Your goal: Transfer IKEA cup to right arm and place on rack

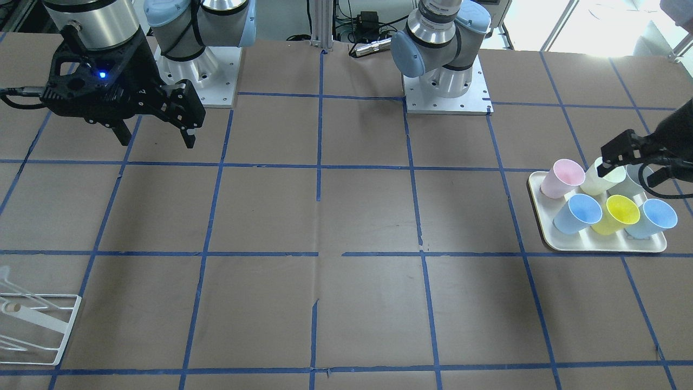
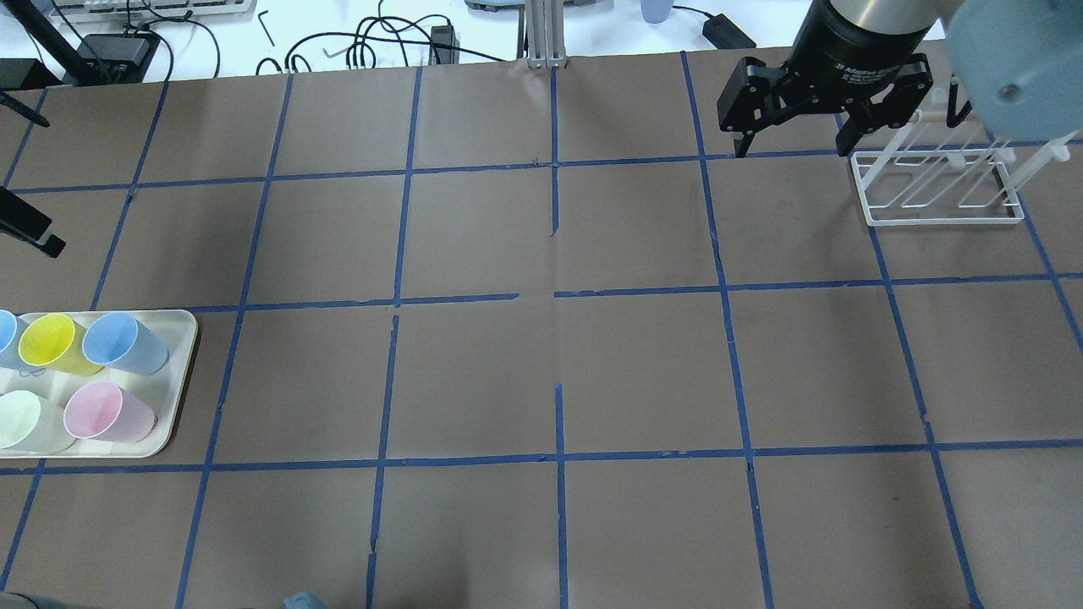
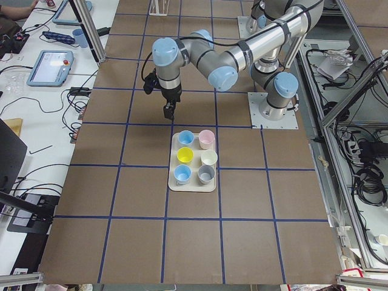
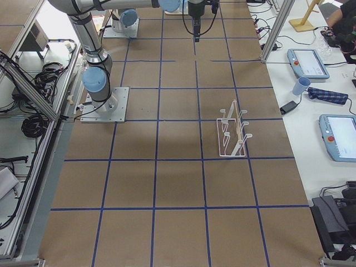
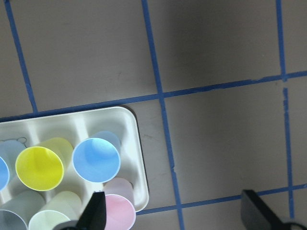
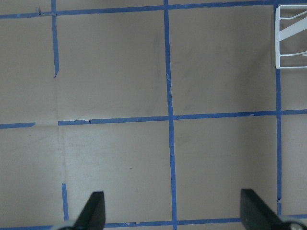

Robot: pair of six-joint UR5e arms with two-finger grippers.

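The bright yellow IKEA cup (image 1: 620, 212) stands upright in the cream tray (image 1: 595, 246), between two light blue cups; it also shows in the overhead view (image 2: 51, 342) and the left wrist view (image 5: 41, 167). My left gripper (image 1: 631, 160) hovers open and empty above the table, just past the tray's end with the pink cup. In the left wrist view the left gripper (image 5: 175, 215) is right of the yellow cup. My right gripper (image 2: 792, 150) is open and empty, raised beside the white wire rack (image 2: 939, 182). The rack holds nothing.
The tray also holds a pink cup (image 1: 563, 177), two light blue cups (image 1: 579, 212) and a greyish cup (image 1: 636, 181). Brown paper with a blue tape grid (image 2: 558, 296) covers the table. Both arm bases (image 1: 446, 81) stand at the robot's edge.
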